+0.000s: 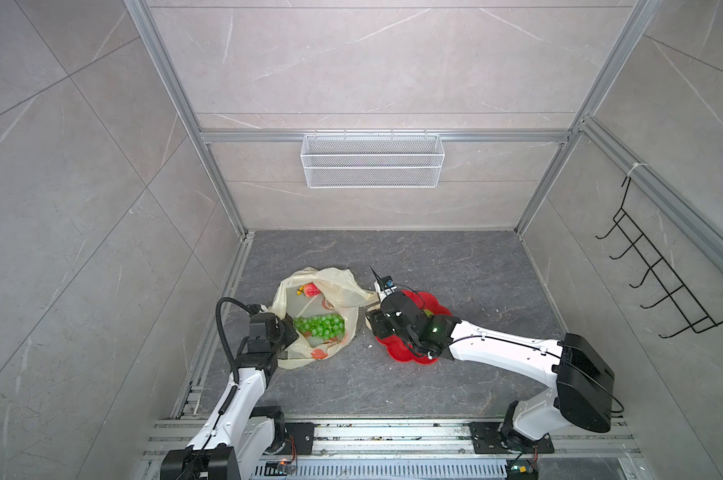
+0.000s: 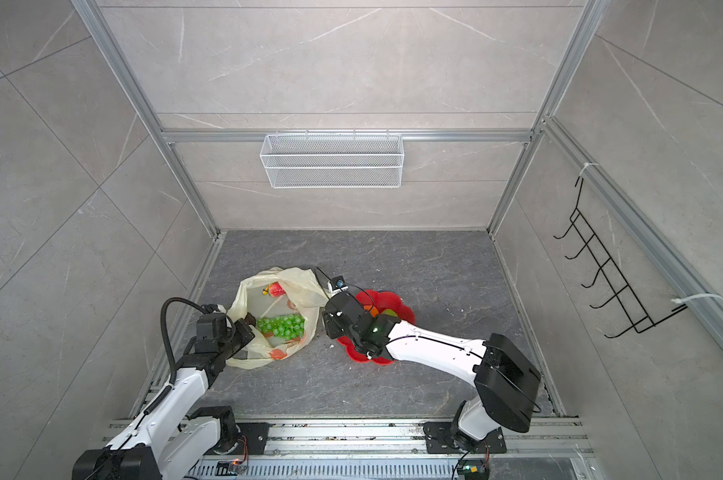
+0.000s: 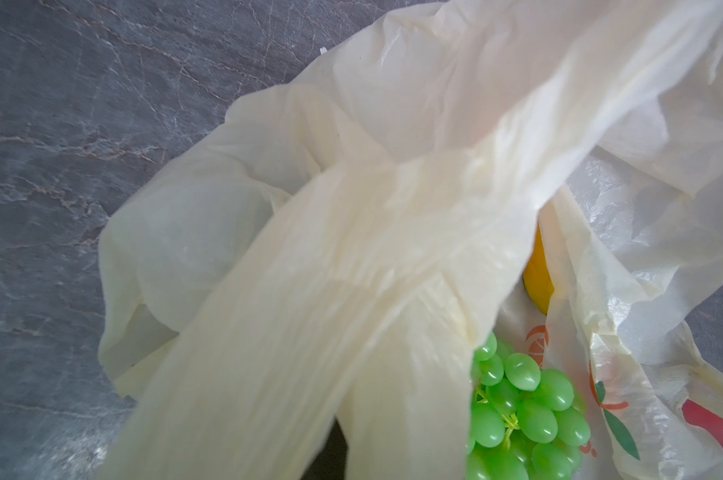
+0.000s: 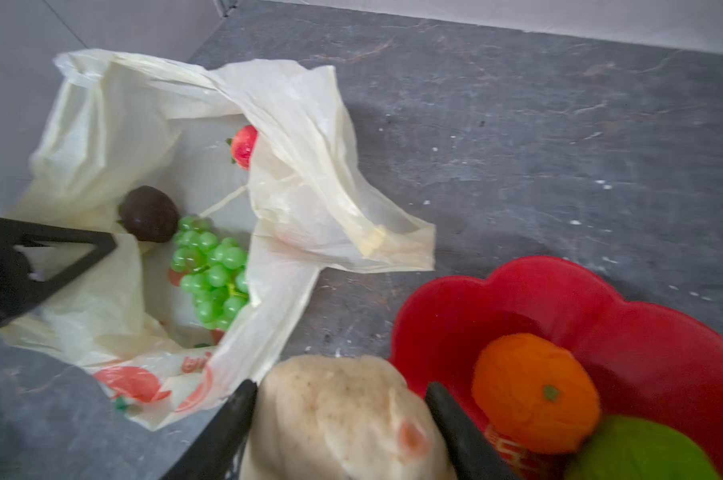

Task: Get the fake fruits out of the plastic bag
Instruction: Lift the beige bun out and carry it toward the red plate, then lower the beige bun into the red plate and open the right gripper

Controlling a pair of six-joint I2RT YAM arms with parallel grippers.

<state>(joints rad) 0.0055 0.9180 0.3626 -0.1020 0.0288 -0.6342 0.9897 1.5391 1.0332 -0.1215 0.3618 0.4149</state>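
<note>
Dark grey marbled surface (image 1: 393,257), paler veins throughout, walled along left, far & right edges. Directly on it: crumpled pale-yellow plastic bag (image 1: 339,277), close to left edge at approx mid-depth, mouth gaping upward, orange-red printed end toward near edge. Just beside bag, toward ctr: red flower-shaped plate (image 1: 397,354), flat on surface; thin strip of bare grey between the two in right wrist view. Few white specks (image 1: 495,309) scattered btwn plate & right edge.

Bright even light, soft shadows; top-view edges bend, wrist close-ups blur.
</note>
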